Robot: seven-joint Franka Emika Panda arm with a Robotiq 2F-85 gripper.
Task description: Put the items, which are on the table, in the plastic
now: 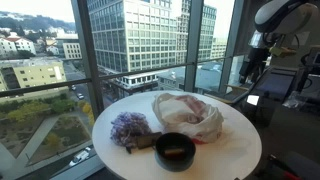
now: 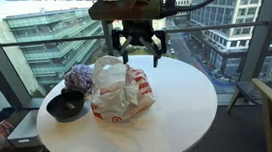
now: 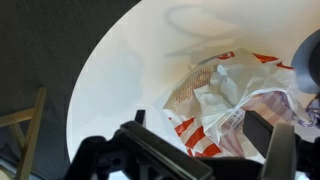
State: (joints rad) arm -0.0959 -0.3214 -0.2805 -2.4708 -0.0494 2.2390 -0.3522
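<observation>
My gripper (image 2: 140, 51) hangs in the upper middle of the frame in an exterior view, jaws spread wide, nothing between them, above the far edge of the plastic bag (image 2: 118, 89). The bag sits crumpled, red marks showing, mid-frame on the round white table (image 2: 185, 116). The black bowl (image 2: 66, 106) is left of the bag, just beside it. The purple cloth (image 2: 79, 77) is behind the bowl, against the bag's left side. In an exterior view, lower centre, a dark brown piece (image 1: 144, 142) lies between the cloth (image 1: 128, 125) and the bowl (image 1: 175, 151). All three are on the table, outside the bag. In the wrist view the bag (image 3: 235, 95) fills the right half.
</observation>
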